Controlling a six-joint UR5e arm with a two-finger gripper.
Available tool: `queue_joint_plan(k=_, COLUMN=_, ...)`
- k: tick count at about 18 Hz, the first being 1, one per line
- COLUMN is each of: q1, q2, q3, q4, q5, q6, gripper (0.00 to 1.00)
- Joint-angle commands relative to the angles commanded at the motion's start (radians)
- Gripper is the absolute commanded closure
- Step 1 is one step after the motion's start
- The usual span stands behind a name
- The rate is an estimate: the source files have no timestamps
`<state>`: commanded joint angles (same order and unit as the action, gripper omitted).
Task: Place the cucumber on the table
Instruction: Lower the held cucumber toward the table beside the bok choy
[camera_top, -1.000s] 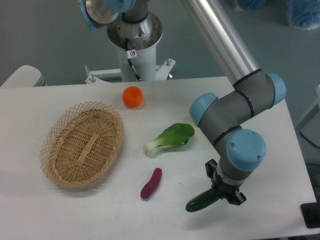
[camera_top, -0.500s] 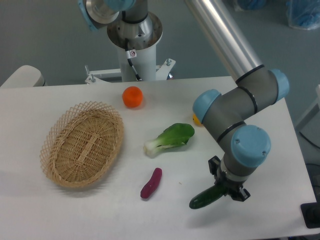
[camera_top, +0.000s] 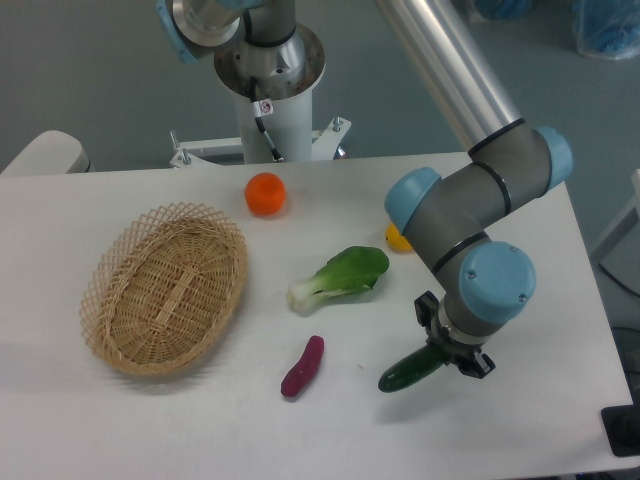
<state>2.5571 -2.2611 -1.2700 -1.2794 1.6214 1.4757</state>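
Observation:
The cucumber (camera_top: 406, 371) is slim, dark green and glossy, and lies slanted low over the white table (camera_top: 150, 430) at the front right. My gripper (camera_top: 447, 352) points down from the blue wrist and is shut on the cucumber's right end. The cucumber's left end sticks out free toward the purple vegetable. I cannot tell whether the cucumber touches the tabletop.
A purple eggplant-like vegetable (camera_top: 302, 366) lies left of the cucumber. A bok choy (camera_top: 341, 277) lies behind it. An oval wicker basket (camera_top: 165, 286) stands at the left. An orange fruit (camera_top: 265, 194) sits at the back; a yellow thing (camera_top: 397, 238) peeks out behind the arm.
The gripper has carried the cucumber slightly right and then back away from the front edge. The yellow thing has come into view behind the arm.

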Motion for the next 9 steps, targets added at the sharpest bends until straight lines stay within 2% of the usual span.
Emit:
queue_joint_plan(k=4, q1=-0.015, q2=-0.003, q3=-0.035, q4=0.066, q5=0.0, q6=-0.066, gripper=0.88)
queue_joint_plan(k=9, q1=-0.026, q2=-0.014, q3=-0.035, q4=0.072, q5=-0.003, q6=-0.123, gripper=0.87)
